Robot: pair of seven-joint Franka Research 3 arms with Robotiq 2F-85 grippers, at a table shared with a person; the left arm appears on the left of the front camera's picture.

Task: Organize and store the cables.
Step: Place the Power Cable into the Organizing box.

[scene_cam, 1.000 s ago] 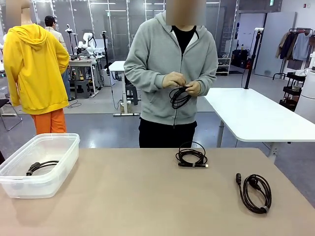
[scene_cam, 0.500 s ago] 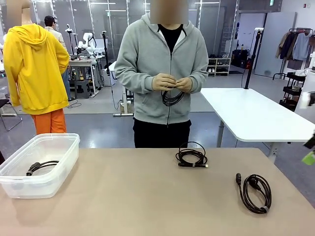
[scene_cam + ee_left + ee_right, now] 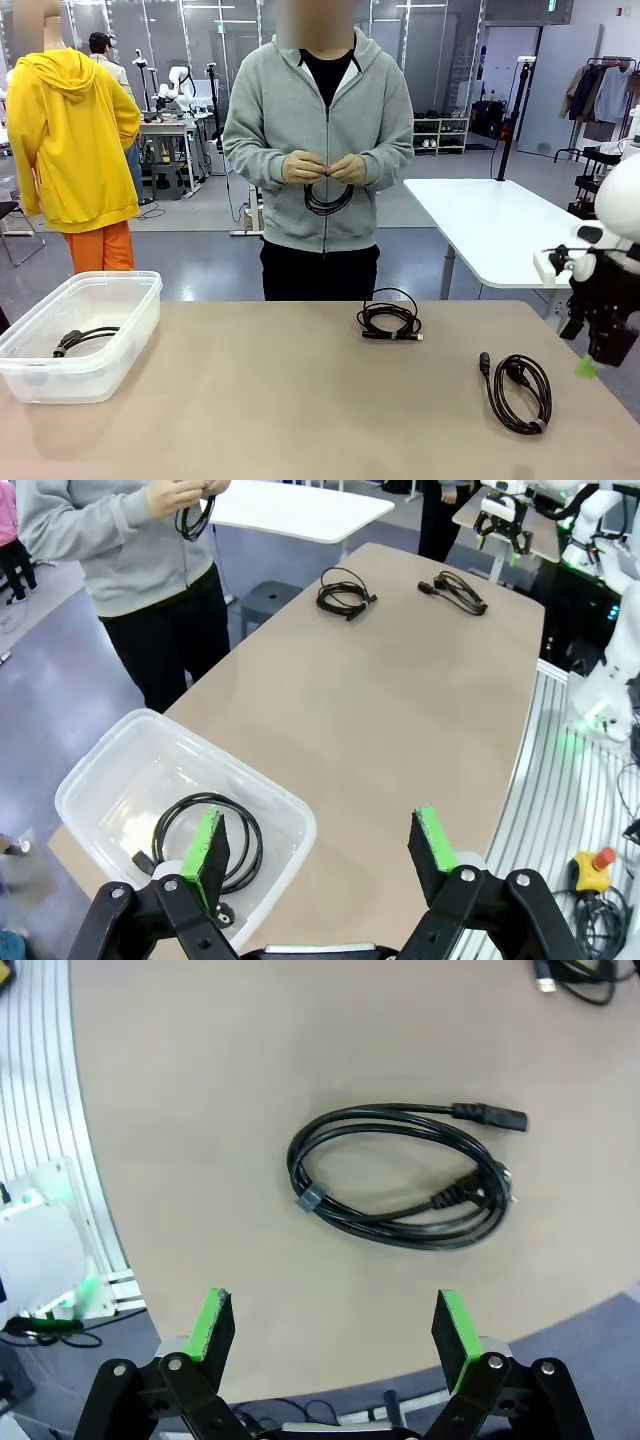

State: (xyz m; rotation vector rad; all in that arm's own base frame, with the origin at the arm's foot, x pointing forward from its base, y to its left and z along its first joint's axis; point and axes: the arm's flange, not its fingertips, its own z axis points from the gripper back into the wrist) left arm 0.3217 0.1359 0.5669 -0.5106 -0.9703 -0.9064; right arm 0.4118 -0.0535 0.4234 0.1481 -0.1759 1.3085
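Left gripper (image 3: 318, 825) wide and empty above the tub (image 3: 120, 362), which holds one cable (image 3: 90, 335). Right gripper (image 3: 332, 1305) wide above the right-edge cable (image 3: 455, 1195) on the bench (image 3: 250, 400). A third cable (image 3: 390, 322) lies near the far edge; the person (image 3: 320, 110) holds a fourth cable (image 3: 322, 208).

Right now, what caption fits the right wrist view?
Open right claw hovers above a coiled black cable lying on the tan table.

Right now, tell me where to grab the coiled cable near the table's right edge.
Best bet: take the cable at the grey tie, where its strands are bundled. It lies flat, so bring the right gripper straight down, open jaws straddling the bundle across its run.
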